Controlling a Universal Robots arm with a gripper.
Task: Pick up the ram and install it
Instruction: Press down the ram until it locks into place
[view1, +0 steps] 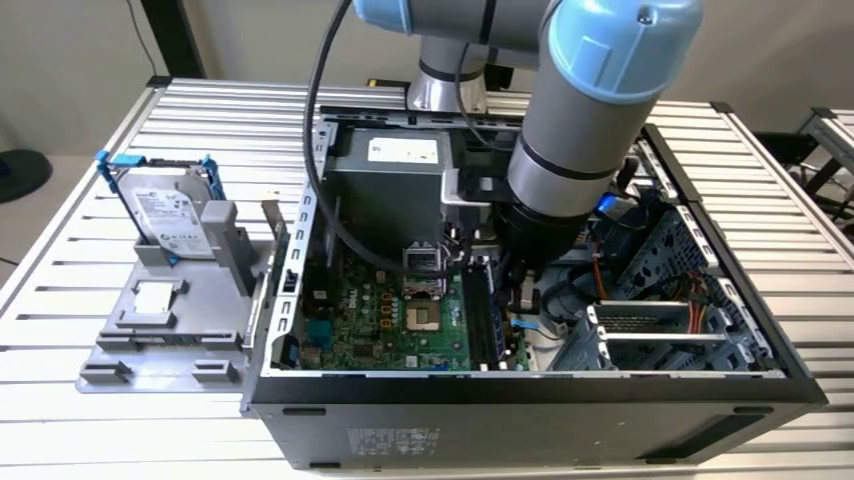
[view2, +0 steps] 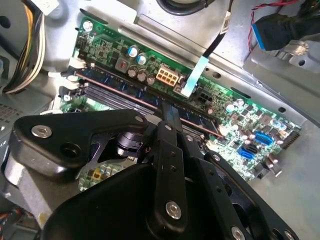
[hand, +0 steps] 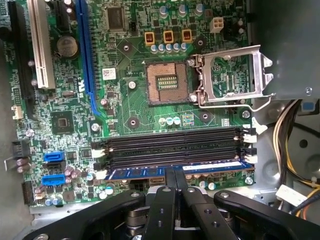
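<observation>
My gripper (hand: 174, 176) sits low inside the open computer case (view1: 534, 385), its two black fingers (hand: 169, 181) drawn together on the thin edge of the ram (hand: 175, 172), which I clamp about midway along its length. In the first wrist view the ram is a dark blue-green strip with a pale label, lying along the memory slot closest to the board's edge, parallel to the three empty black memory slots (hand: 175, 145) just beside it; I cannot tell whether it is fully seated or only resting in the slot. In the second wrist view the same stick (view2: 145, 100) runs away from my fingers across the green motherboard (view2: 240, 120), with a pale flat cable (view2: 194, 77) hanging just past it. Farther on in the first wrist view, beyond the slots, lie the bare processor socket (hand: 167, 82) and its raised metal latch frame (hand: 232, 75). In the exterior view my arm (view1: 587, 120) reaches down into the case, and well apart, on the exterior view's left, a silver hard drive (view1: 171, 215) in a blue frame stands on a grey fixture (view1: 160, 330) on the slatted table (view1: 80, 250).
</observation>
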